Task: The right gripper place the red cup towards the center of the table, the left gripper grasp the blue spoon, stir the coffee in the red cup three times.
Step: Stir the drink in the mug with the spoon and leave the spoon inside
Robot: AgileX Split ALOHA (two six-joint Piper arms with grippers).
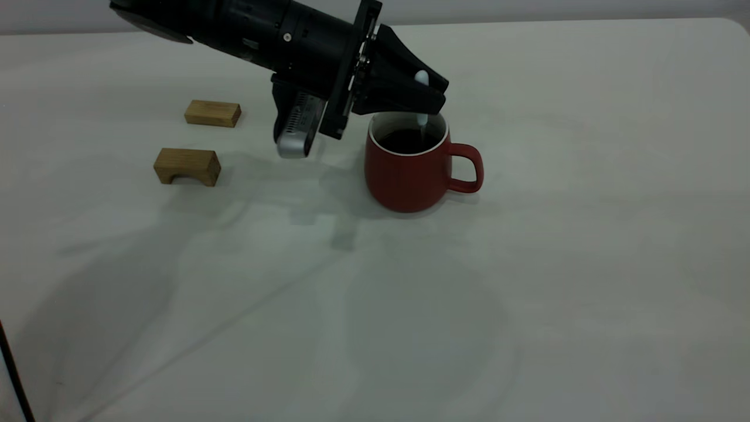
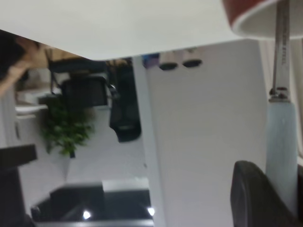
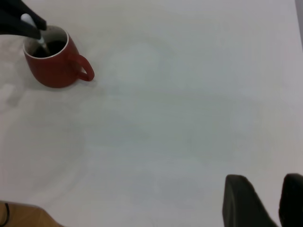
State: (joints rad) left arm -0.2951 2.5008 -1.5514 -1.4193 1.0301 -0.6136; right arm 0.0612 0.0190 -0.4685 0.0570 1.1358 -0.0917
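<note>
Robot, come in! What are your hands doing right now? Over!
Left hand shut on blue spoon, dipped in red cup. Right hand partly open, empty, far off. Nothing in the way.

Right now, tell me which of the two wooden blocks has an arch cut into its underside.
The nearer wooden block, closer to the camera in the exterior view, has the arch. The farther wooden block is a plain solid bar.

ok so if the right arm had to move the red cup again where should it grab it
Probably the loop handle of the red cup. It sticks out toward the right arm's side with bare table beyond, so a sideways approach from there looks open. The rim is a poorer choice: the left gripper hangs over it, holding the spoon in the coffee.
</note>
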